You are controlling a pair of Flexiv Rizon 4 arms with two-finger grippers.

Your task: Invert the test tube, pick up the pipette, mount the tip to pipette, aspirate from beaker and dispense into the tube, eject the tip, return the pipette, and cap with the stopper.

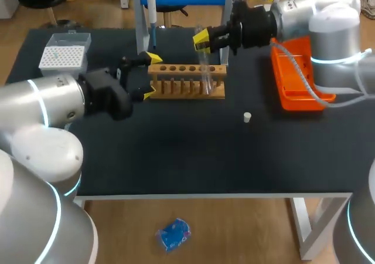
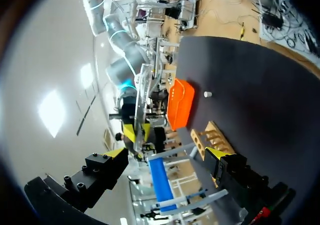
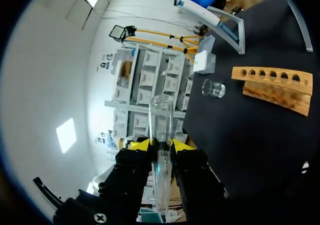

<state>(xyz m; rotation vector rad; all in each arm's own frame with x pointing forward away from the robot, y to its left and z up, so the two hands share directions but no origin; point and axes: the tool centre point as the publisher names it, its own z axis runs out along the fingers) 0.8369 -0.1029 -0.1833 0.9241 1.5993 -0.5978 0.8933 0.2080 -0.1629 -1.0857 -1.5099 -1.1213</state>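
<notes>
step: tube inversion, judged not finished; the pipette work is yet to begin.
right gripper [image 1: 204,39]: pinching the test tube [image 1: 204,70], one yellow tip on each side of the glass. The right wrist view shows the clamp plainly.
tube position: held over the right end of the wooden rack [image 1: 176,90], well above the table.
tube axis: close to level, lying roughly front to back. Glass runs out past the fingers on both sides.
tube ends: can't tell which end is the mouth; neither end is in a hole.
key relation: the tube's long axis runs across, not down into the rack holes. I judge the next move to be a move left through the air to meet the left gripper, with no drop.
left gripper [image 1: 151,74]: fingers spread and holding nothing, just off the left end of the rack.
nearer arm for pipette: left. The pipette [image 1: 150,6] hangs on its stand behind the left gripper, with the tip box [image 1: 63,57] further out on that side.
beaker [image 3: 213,88]: on the mat left of the rack, near the tip box.
stopper [image 1: 247,117]: loose on the mat in front of the rack's right end, apart from both grippers.
risk: a lean at insertion could catch the glass on a hole rim.
</notes>
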